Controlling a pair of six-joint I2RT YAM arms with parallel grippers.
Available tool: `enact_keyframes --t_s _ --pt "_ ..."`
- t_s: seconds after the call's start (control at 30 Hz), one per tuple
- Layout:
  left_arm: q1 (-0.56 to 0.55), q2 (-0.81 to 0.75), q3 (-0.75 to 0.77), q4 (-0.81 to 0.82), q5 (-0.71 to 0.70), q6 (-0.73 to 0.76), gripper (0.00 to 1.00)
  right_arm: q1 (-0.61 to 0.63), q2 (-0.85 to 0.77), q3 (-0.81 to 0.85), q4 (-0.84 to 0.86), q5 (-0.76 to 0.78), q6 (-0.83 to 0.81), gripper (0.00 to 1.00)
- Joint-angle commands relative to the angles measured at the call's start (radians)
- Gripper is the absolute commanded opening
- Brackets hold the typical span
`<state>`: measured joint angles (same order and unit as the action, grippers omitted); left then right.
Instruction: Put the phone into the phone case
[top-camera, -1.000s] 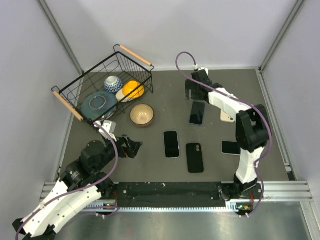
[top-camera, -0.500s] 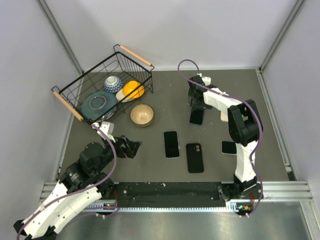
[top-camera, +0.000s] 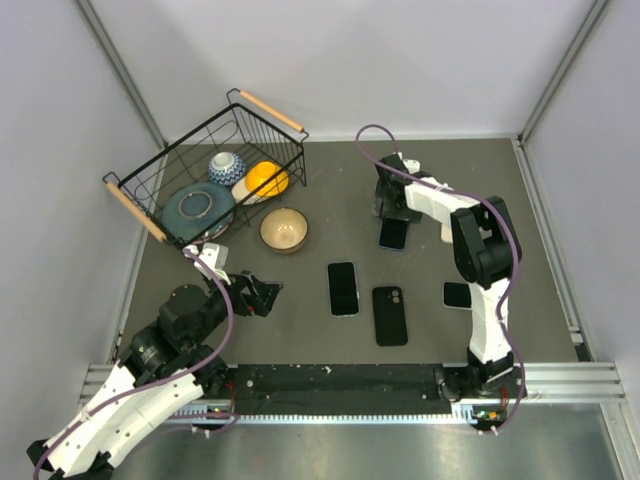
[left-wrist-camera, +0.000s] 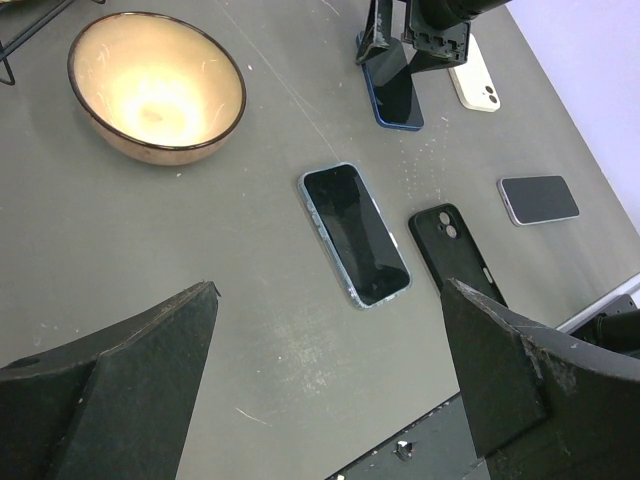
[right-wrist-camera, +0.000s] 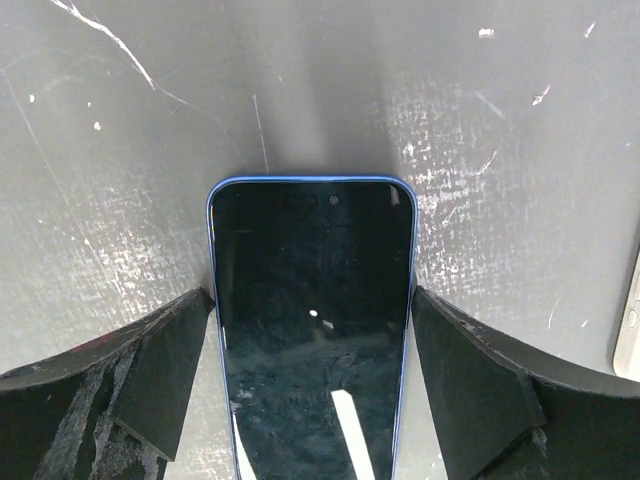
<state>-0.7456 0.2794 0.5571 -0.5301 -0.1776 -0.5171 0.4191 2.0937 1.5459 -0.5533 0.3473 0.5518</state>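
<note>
a scuffed dark grey surface (top-camera: 330, 190) between pale walls carries several handsets. the blue-edged phone (right-wrist-camera: 312, 320) lies face up beyond the black phone case (top-camera: 390, 315), well apart from it. the right gripper (top-camera: 389, 210) stands over the phone's far end with its jaws apart, one finger along each long edge, and as far as i can tell it has not clamped. to pick well, i'd judge it should close squarely on both edges, lift level, then carry the phone to the case without brushing the cream handset (left-wrist-camera: 478, 85), which also lies beyond the case. the left gripper (top-camera: 266, 296) hangs left of the case, spread wide and holding nothing. the right wrist view shows how evenly the fingers flank the phone. only the top and left wrist views show the case and its camera cut-out.
</note>
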Motion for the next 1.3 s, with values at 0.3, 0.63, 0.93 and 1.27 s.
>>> enact_keyframes --t_s 0.3,0.63,0.93,1.27 --pt "0.002 -0.014 -0.002 0.042 -0.020 0.011 0.99 -0.014 -0.032 -0.067 0.021 -0.031 -0.049 0.58" --pt "0.002 -0.023 -0.002 0.044 -0.014 0.009 0.99 -0.014 -0.173 -0.161 0.075 -0.194 -0.213 0.44" --pt "0.000 -0.031 -0.002 0.047 -0.008 0.015 0.99 -0.019 -0.346 -0.233 -0.019 -0.251 -0.320 0.38" --pt "0.002 -0.046 -0.008 0.039 -0.022 0.005 0.99 -0.003 -0.587 -0.470 -0.028 -0.392 -0.193 0.37"
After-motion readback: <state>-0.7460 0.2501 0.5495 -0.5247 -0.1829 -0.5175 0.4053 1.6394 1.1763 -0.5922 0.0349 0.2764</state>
